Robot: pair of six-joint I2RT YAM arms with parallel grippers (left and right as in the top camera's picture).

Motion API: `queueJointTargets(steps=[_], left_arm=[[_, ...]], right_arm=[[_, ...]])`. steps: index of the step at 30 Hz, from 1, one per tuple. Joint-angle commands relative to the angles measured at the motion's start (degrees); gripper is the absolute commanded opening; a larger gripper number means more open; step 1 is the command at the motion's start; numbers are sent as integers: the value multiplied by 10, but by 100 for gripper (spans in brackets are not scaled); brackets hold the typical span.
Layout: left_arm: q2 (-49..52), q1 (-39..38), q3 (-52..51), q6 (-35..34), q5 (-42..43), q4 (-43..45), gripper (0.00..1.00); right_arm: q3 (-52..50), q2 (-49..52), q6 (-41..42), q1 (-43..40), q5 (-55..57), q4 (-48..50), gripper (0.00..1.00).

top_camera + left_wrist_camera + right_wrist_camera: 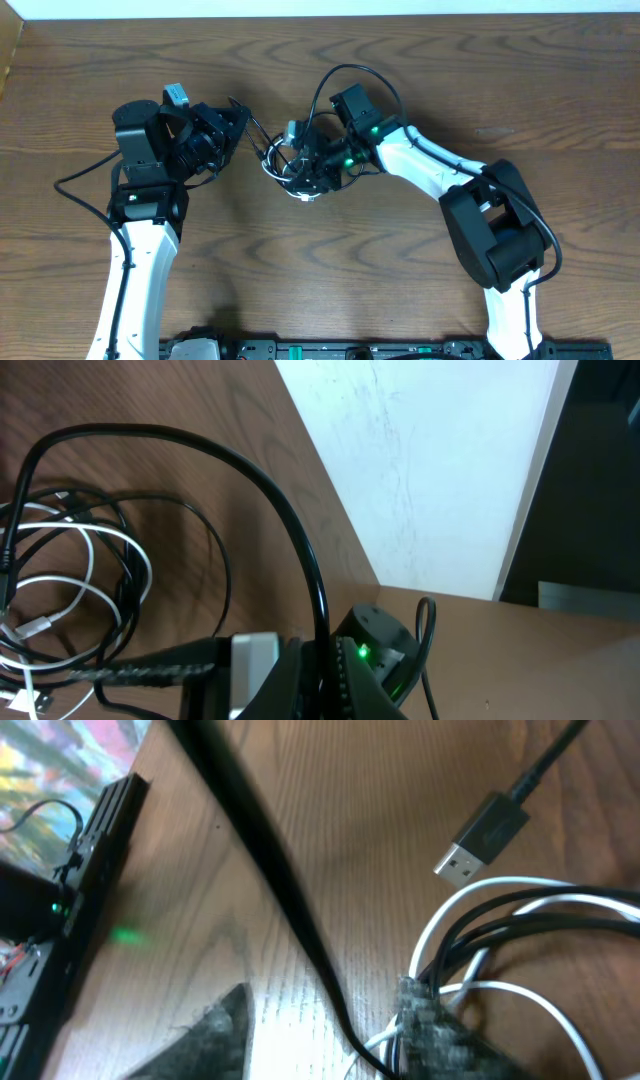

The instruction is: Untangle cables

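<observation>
From the robot's end of the table [330, 280], I'd say the job has hardly begun. Both cables sit in one knot [290, 168] in the middle of the table. The black cable [527, 782] and the white cable [505, 883] loop over and under each other. Neither one lies free on its own, so all the pulling apart is left to do. The left gripper [238, 118] is at about 10 o'clock from the knot, just beside it, and its fingers are pressed together. A thin black strand runs by its tip, but I cannot tell if it pinches that. The right gripper [318, 165] is at 3 o'clock, right on the knot. Its fingers stand partly apart, not wide and not closed. One rough pad [440, 1035] touches the bundle of black and white strands. The other finger [215, 1035] has nothing on it. A thick black line [280, 880] runs down through the gap between them. I cannot tell if that is the black cable or the arm's own wire. I think nothing is squeezed yet. A bit farther, at 1 o'clock from that pad, the black cable's plug [478, 848] hangs in the air just beside the loops. Farthest off, at 1 o'clock from the knot, a big black loop [350, 68] arches over the right gripper.
</observation>
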Motion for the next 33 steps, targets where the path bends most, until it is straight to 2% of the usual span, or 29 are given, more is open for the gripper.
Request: queueJointTargets(steps=[1,12,17,21,23,26,27,33], left_arm=[[-7,3,-1,-1,1,5,7],[-7,3,-1,-1,1,11,7],[-7,3,-1,0,-28,13,7],[-1,3,-1,16,-67,10,8],[5,3,-1,40,-80,1,17],[19,3,-1,85,-86,-26,44],[24,3,-1,100,-88,-37,49],[71,-2,-1,180,-88,-115,51]], right_arm=[[7,0,-9,7,5,0,31],[7,0,-2,9,37,-1,1],[7,0,16,9,37,-3,1],[7,0,86,2,37,-3,1],[7,0,123,-4,32,-2,1],[7,0,148,-12,9,3,1],[7,0,158,-16,0,6,1],[7,0,261,-31,-13,51,1]])
